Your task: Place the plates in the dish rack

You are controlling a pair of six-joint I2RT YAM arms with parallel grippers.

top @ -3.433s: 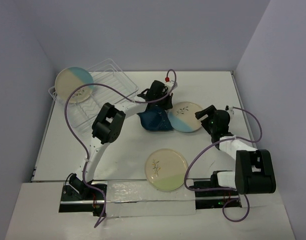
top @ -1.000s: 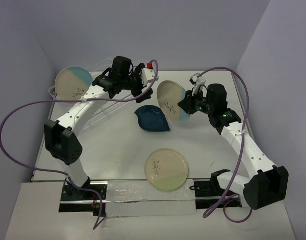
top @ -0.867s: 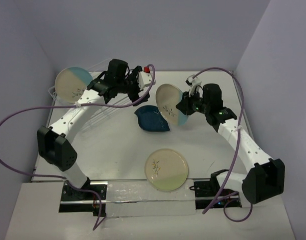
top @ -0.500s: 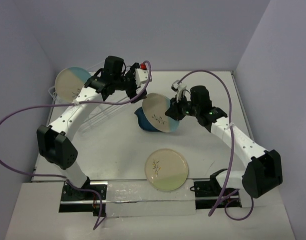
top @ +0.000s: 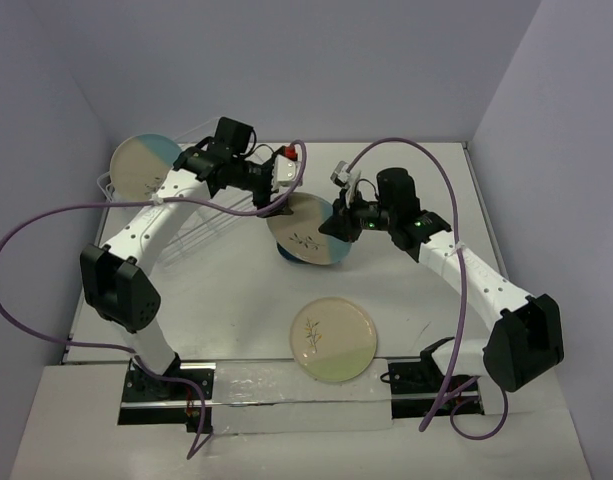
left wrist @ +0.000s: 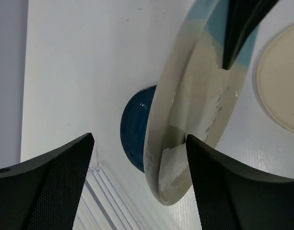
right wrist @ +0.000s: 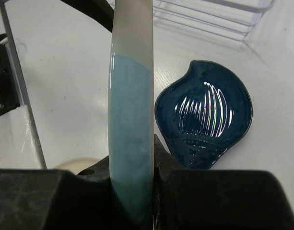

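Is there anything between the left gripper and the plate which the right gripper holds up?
Nothing visible stands between them. The plate has its rim between the open fingers of the left gripper, and the right gripper clamps its blue edge.

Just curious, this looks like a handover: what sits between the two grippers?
A beige and light-blue plate, in the top view: the right gripper is shut on its blue edge, and its beige edge sits between the left gripper's open fingers.
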